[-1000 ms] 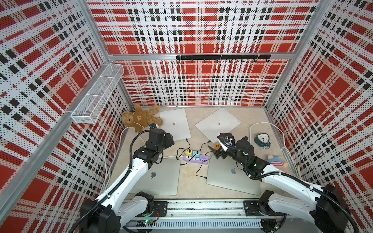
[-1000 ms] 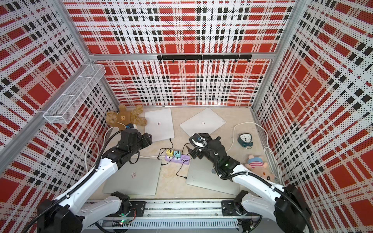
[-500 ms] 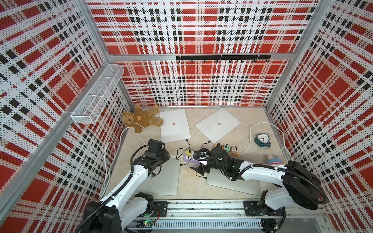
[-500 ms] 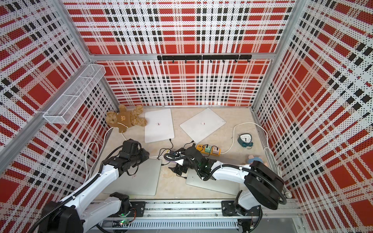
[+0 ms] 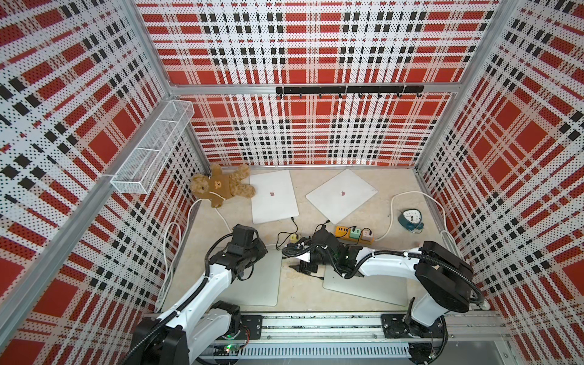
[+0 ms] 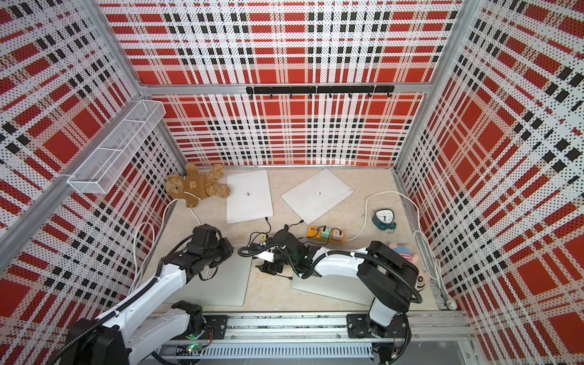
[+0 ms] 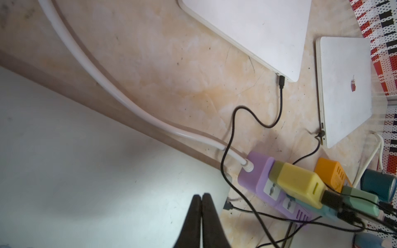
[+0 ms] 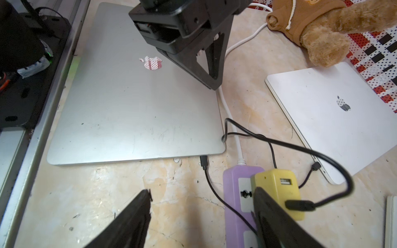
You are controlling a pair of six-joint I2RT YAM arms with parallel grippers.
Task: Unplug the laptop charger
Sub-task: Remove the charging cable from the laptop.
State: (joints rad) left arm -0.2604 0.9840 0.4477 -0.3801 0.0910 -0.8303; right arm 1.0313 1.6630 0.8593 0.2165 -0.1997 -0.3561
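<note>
A silver laptop [image 8: 129, 111] lies closed at the front left of the table. The black charger plug [image 8: 204, 162] sits in its edge, and its cable runs toward the purple power strip [image 8: 236, 193], which carries a yellow charger block [image 8: 277, 189]. My left gripper [image 7: 200, 196] is shut with nothing between its fingers, low over the laptop's [image 7: 86, 171] corner, a short way from the plug [image 7: 228, 205]. My right gripper [image 8: 202, 193] is open just above the table, facing the plug. The cable lies between its fingers [image 8: 270, 214], and one finger stands beside the yellow block.
Two white laptops [image 5: 273, 196] [image 5: 341, 194] lie at the back, a teddy bear [image 5: 221, 186] at the back left. A second silver laptop [image 5: 363, 287] lies under my right arm. An orange power strip [image 5: 354, 235], a clock [image 5: 410, 218] and white cables [image 5: 392, 218] are on the right.
My right arm swung left and down to the gap between the silver laptops, its jaws narrowing somewhat. My left gripper shut and came down over the front-left laptop's corner.
</note>
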